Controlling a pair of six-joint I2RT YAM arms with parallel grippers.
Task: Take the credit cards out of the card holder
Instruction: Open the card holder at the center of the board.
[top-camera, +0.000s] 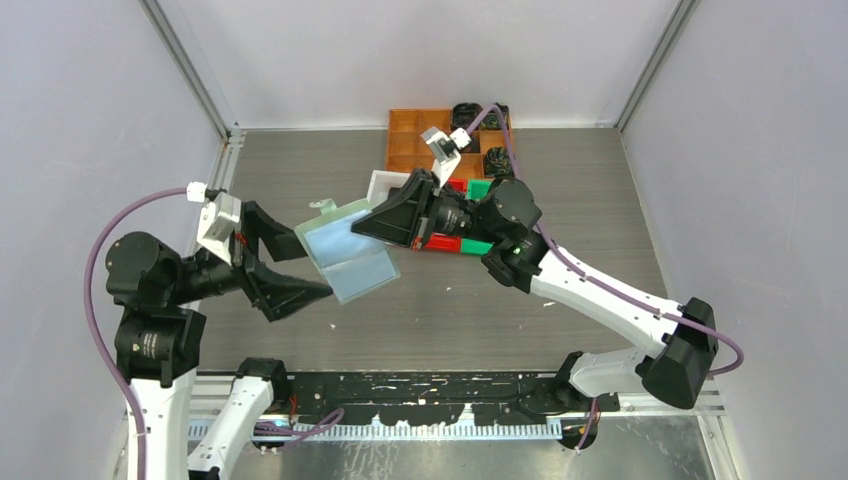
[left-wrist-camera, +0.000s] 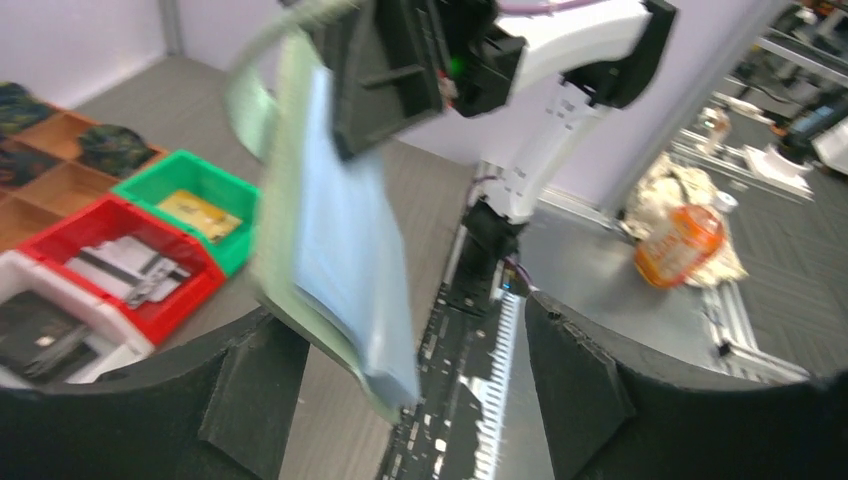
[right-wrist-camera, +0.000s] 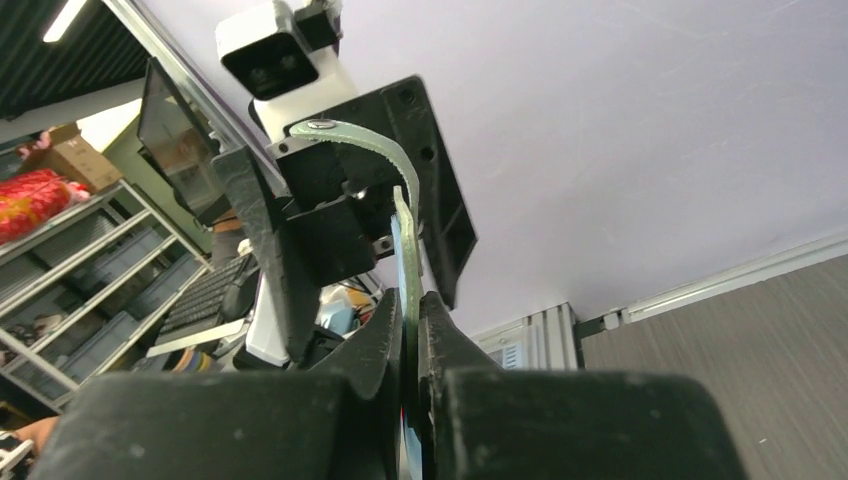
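Observation:
The card holder, pale sage green with bluish clear pockets, hangs open above the table. My right gripper is shut on its right edge; the edge runs up between the closed fingers in the right wrist view. My left gripper is open, with one finger on each side of the holder's left part and not touching it. In the left wrist view the holder hangs blurred between the spread fingers. I see no card in its pockets. A gold card, silvery cards and black cards lie in bins.
A green bin, a red bin and a white bin stand side by side just beyond the right gripper. The orange compartment tray with dark fabric bundles sits at the back. Grey walls close in three sides.

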